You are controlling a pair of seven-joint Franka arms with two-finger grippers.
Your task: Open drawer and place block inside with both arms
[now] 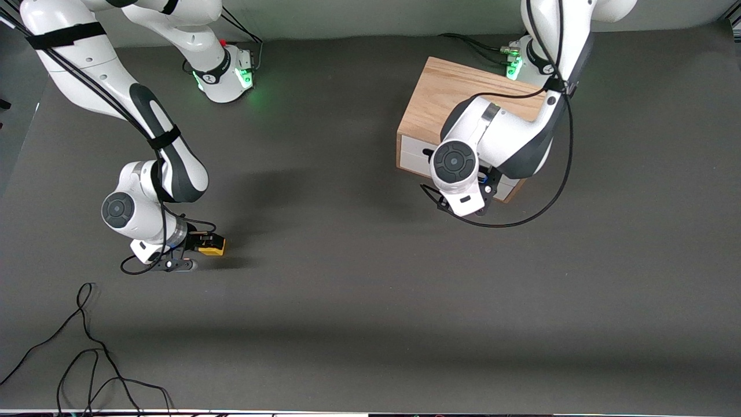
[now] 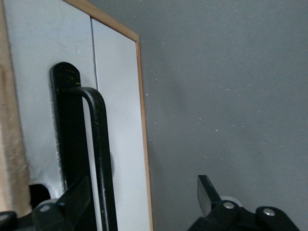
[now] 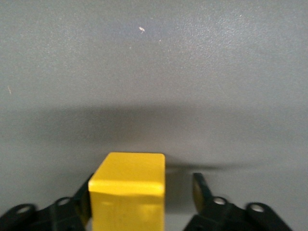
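The yellow block (image 1: 212,248) sits on the dark table toward the right arm's end. My right gripper (image 1: 200,248) is low around it and open. In the right wrist view the block (image 3: 129,190) touches one finger (image 3: 85,195), with a gap to the other. The oak cabinet (image 1: 448,92) stands toward the left arm's end, its white-fronted drawer (image 1: 412,154) looking shut. My left gripper (image 1: 483,186) is in front of the drawer, mostly hidden under its wrist. In the left wrist view it (image 2: 139,195) is open, with the black wire handle (image 2: 98,144) between the fingers, beside one finger (image 2: 72,198).
Loose black cables (image 1: 87,347) lie on the table near the front camera at the right arm's end. The arm bases (image 1: 228,72) stand along the table edge farthest from the front camera. A cable loop (image 1: 521,220) hangs from the left wrist.
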